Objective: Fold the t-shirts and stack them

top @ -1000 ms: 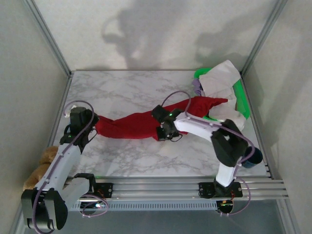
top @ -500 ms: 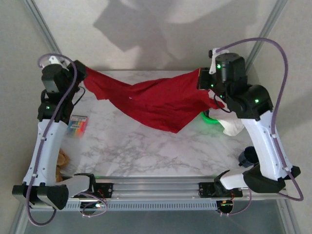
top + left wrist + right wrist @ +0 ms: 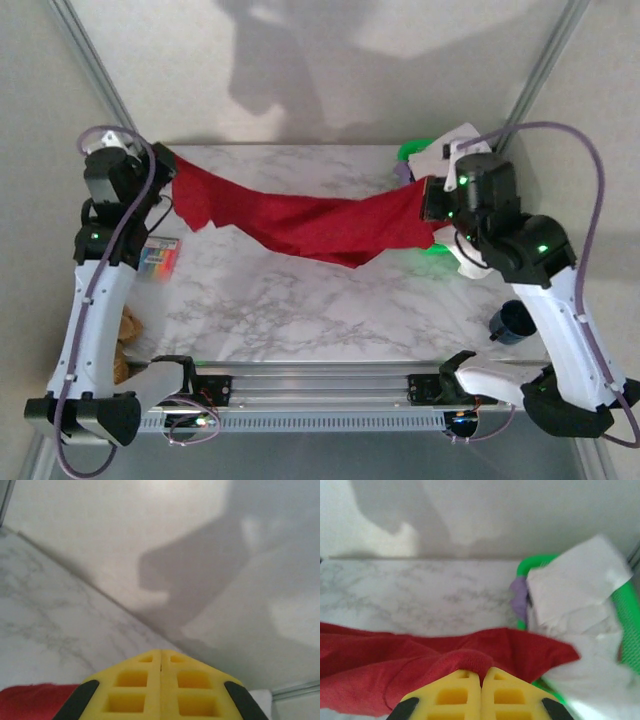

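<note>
A deep red t-shirt point(image 3: 320, 222) hangs stretched in the air between my two grippers, sagging in the middle above the marble table point(image 3: 300, 300). My left gripper point(image 3: 165, 165) is shut on its left end at the far left; in the left wrist view the yellow fingers point(image 3: 160, 652) are pressed together with red cloth point(image 3: 30, 702) at the lower left. My right gripper point(image 3: 432, 200) is shut on the right end, with a red fold point(image 3: 470, 659) pinched between its fingertips point(image 3: 481, 670). A white t-shirt point(image 3: 455, 160) point(image 3: 575, 590) lies over the green basket.
The green basket point(image 3: 410, 152) point(image 3: 535, 562) stands at the far right corner, with a purple item point(image 3: 519, 592) at its rim. A dark blue cup point(image 3: 510, 322) sits near the right front. A pack of markers point(image 3: 158, 258) and a tan teddy bear point(image 3: 125, 330) lie at the left.
The red t-shirt went from lying on the table to hanging between both raised grippers. In the last half second the right gripper came lower and nearer, and the shirt now spreads flatter.
</note>
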Motion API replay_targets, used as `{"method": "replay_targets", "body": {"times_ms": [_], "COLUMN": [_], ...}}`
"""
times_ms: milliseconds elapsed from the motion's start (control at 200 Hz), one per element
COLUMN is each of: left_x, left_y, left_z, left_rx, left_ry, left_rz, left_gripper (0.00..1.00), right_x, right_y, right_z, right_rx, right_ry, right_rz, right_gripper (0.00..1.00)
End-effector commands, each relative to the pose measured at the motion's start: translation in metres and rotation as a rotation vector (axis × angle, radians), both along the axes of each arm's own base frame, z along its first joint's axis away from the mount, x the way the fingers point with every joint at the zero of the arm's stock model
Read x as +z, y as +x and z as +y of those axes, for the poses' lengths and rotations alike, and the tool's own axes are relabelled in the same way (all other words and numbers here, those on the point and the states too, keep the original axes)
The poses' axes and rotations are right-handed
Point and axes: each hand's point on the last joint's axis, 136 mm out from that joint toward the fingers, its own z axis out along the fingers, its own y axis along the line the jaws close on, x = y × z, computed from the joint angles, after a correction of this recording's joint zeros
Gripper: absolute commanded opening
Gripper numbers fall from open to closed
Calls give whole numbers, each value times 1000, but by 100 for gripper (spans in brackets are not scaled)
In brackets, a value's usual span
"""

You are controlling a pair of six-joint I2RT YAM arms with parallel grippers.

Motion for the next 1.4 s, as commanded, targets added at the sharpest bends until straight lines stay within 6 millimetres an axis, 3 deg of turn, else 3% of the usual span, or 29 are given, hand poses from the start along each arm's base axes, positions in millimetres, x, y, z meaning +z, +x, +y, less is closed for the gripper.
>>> {"method": "replay_targets", "body": {"times_ms": [0,140,250,340,400,441,476,526,571,616,656,751,826,946,1046,1161,1397], "left_x": [-69,-101,-101,-104,-119,-130,-142,-150,-147,-140,-136,-130,-131,-153,-186,-210,-235], "left_y": [13,45,71,95,115,127,136,143,142,135,126,99,76,31,-14,-60,-123], "left_z": [-1,16,33,38,31,25,19,10,2,-10,-15,-36,-69,-149,-210,-255,-331], "left_rx": [-47,-84,-73,-93,-155,-200,-230,-256,-264,-269,-253,-224,-246,-365,-492,-556,-720], "left_ry": [15,-27,-21,-23,-72,-110,-143,-150,-116,-60,-12,82,128,177,219,292,365], "left_rz": [172,212,222,246,270,294,318,334,329,322,331,361,360,381,419,454,594], "left_gripper": [0,0,0,0,0,0,19,31,41,55,62,65,64,62,62,62,55], "right_x": [-80,-153,-198,-224,-240,-249,-256,-263,-264,-259,-250,-228,-216,-204,-185,-168,-177], "right_y": [0,-18,-18,-6,3,10,15,30,39,44,46,47,46,51,59,65,66], "right_z": [56,130,154,159,158,154,149,135,126,120,113,98,82,43,14,-6,-33], "right_rx": [76,182,193,172,151,134,114,71,51,49,49,49,30,-59,-118,-144,-220], "right_ry": [105,216,240,270,262,224,183,178,206,234,235,188,166,193,235,260,308], "right_rz": [202,350,450,506,552,574,580,585,597,593,579,544,534,531,504,467,490], "right_gripper": [0,0,0,0,0,6,15,32,41,54,57,64,65,65,65,65,65]}}
